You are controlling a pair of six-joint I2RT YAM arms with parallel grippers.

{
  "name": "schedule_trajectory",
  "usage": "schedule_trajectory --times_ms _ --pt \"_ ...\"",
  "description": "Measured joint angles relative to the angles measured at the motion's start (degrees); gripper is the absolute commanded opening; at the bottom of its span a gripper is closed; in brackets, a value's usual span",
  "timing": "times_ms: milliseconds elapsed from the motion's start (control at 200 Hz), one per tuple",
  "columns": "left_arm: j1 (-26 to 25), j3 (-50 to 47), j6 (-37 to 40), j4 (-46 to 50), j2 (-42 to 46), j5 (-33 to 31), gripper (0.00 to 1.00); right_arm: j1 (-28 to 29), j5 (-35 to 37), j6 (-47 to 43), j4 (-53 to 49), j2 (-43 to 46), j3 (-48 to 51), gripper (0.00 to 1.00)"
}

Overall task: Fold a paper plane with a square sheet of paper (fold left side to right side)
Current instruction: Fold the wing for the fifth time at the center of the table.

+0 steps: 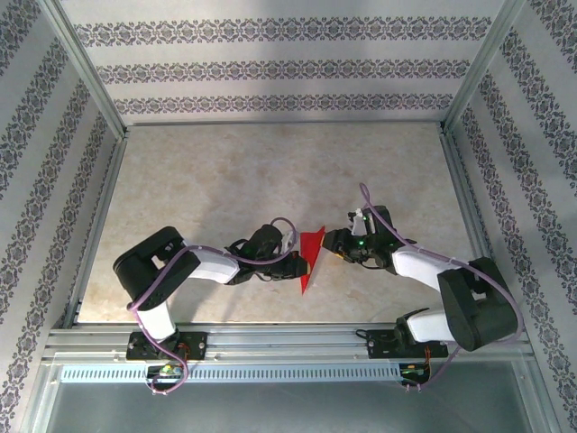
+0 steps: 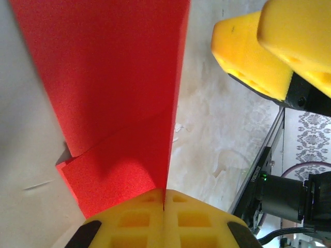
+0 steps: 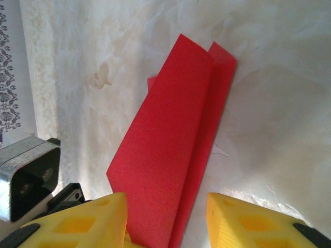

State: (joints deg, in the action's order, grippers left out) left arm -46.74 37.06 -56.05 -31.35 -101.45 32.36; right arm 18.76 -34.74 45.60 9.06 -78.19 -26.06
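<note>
The red sheet of paper (image 1: 311, 257) is folded into a narrow pointed shape with layered flaps, close to a paper plane, and stands partly on edge off the table between the two grippers. My left gripper (image 1: 294, 259) is shut on its folded edge; in the left wrist view the yellow pads (image 2: 134, 222) meet with the red paper (image 2: 119, 93) pinched in the seam at my left gripper (image 2: 164, 206). My right gripper (image 1: 332, 245) is open, and its fingers (image 3: 88, 222) are at the far end of the paper (image 3: 170, 139) without clamping it.
The beige marbled tabletop (image 1: 270, 171) stretches behind the arms. Patterned walls and aluminium frame posts (image 1: 90, 77) close it in. The right gripper's yellow fingers (image 2: 258, 51) hang close above the paper in the left wrist view. A metal rail (image 1: 288, 341) runs along the near edge.
</note>
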Motion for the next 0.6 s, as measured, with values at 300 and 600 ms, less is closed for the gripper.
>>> schedule_trajectory --times_ms 300,600 --pt "0.1 -0.6 -3.2 -6.0 -1.2 0.9 0.00 1.4 1.1 2.3 3.3 -3.3 0.0 0.45" --pt "0.5 -0.9 -5.8 -10.1 -4.2 2.0 0.00 2.1 1.7 2.8 5.0 -5.0 0.0 0.44"
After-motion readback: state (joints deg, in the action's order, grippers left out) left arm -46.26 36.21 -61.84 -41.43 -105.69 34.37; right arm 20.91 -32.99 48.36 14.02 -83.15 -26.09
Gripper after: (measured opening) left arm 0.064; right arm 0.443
